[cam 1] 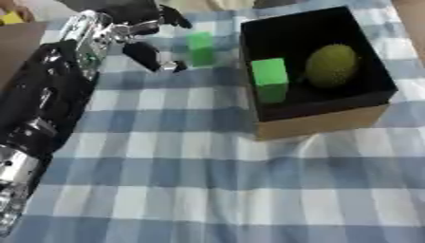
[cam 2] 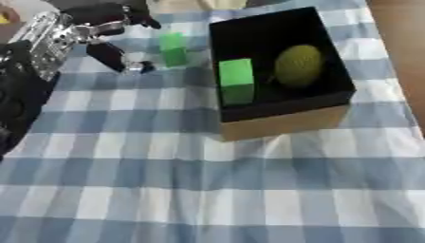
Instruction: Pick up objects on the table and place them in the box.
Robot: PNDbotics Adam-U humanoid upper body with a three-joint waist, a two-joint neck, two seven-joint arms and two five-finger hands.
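Green block point(cam 1: 200, 48) on checked cloth point(cam 1: 207, 180) — left robot hand point(cam 1: 148, 35) beside it, fingers spread (holding nothing) | box point(cam 1: 319, 124) — green cube point(cam 1: 270, 73), yellowish fruit point(cam 1: 332, 65)

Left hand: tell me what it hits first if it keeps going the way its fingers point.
Probably the green block on the checked cloth. The robot's left hand is open, fingers aimed toward it, just short. Beyond stands the black-lined cardboard box. Depth is unclear.
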